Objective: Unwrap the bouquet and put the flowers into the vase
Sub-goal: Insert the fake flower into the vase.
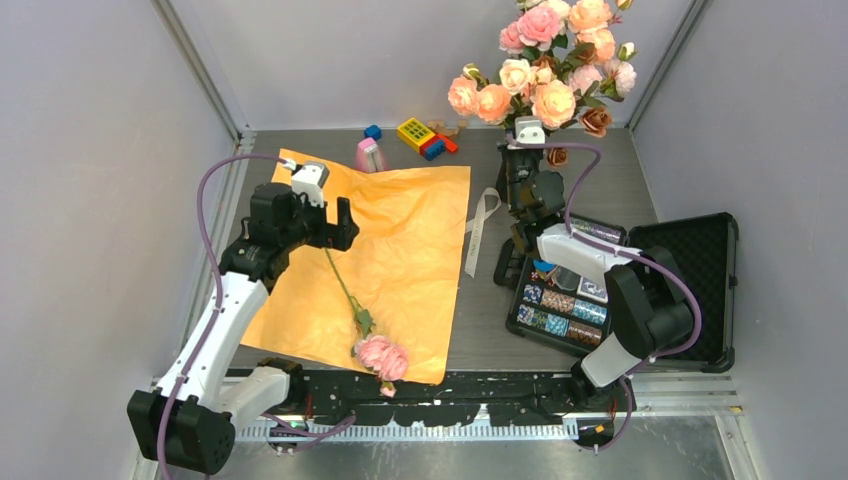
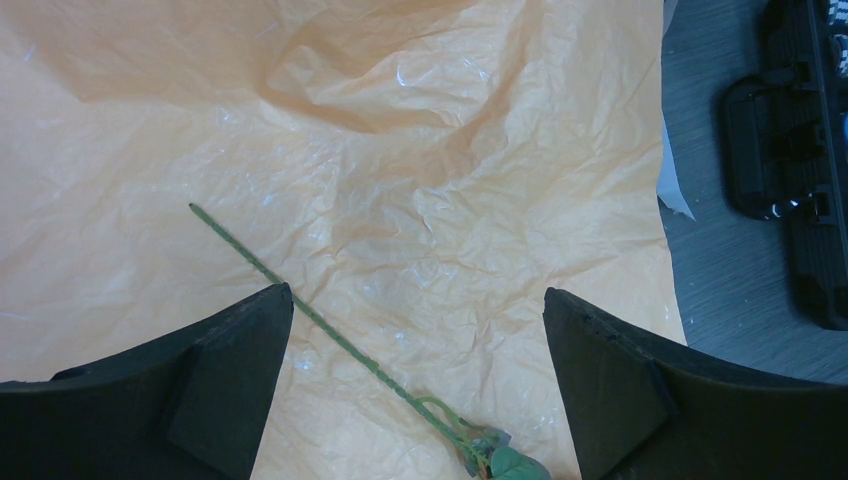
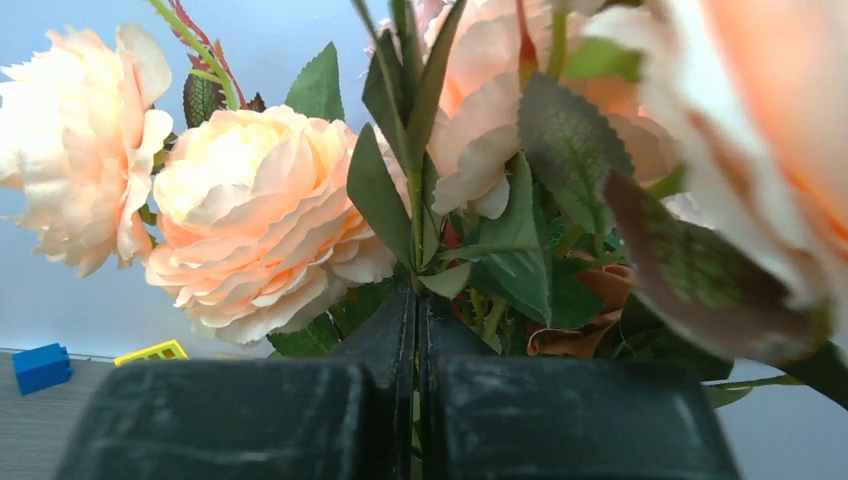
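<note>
The bouquet's orange paper (image 1: 400,230) lies spread flat, and the cream ribbon (image 1: 482,230) lies off its right edge. One pink rose (image 1: 382,357) lies on the paper, its thin green stem (image 2: 300,305) running diagonally. My left gripper (image 2: 416,295) hovers open over that stem, touching nothing. At the back right my right gripper (image 3: 416,295) is shut on a single thin stem among the other flowers (image 1: 550,70), which stand up as a pink and peach bunch above it. The vase is hidden behind my right arm (image 1: 527,185).
An open black case (image 1: 690,270) with a tray of small patterned items (image 1: 560,300) sits at the right. A pink metronome (image 1: 371,155) and toy blocks (image 1: 425,137) stand along the back. Grey walls close in both sides.
</note>
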You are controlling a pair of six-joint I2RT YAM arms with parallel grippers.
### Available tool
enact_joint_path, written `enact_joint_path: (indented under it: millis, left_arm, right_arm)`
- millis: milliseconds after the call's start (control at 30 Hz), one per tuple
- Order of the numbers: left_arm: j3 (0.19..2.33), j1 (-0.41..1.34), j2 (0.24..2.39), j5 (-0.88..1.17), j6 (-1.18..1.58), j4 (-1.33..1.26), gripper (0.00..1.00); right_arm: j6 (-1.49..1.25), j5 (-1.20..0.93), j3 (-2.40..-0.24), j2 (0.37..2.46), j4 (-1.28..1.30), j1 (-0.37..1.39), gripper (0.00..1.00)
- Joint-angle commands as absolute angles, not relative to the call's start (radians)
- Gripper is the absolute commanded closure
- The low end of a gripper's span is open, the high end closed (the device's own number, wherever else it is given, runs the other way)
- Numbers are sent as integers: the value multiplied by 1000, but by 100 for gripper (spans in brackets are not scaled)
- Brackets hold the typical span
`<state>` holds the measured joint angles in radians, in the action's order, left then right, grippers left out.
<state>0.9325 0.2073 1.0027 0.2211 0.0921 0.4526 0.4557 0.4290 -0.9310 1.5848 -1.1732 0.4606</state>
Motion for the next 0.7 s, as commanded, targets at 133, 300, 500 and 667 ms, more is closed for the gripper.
enact_joint_path:
  millis: [133,300,500,667]
  left_arm:
    - [930,204,974,238,86,414,0]
    - [930,204,969,237,87,414,0]
    - [930,204,965,238,89,414,0]
    - [928,204,961,236,88,414,0]
  right_arm:
    - [377,449,-914,1542,-1139,456,82]
    - [354,444,-893,1508,-1114,456,64]
    - [327,433,-864,1457,-1072,456,54]
    - [300,436,-835,1410,-1021,459,38]
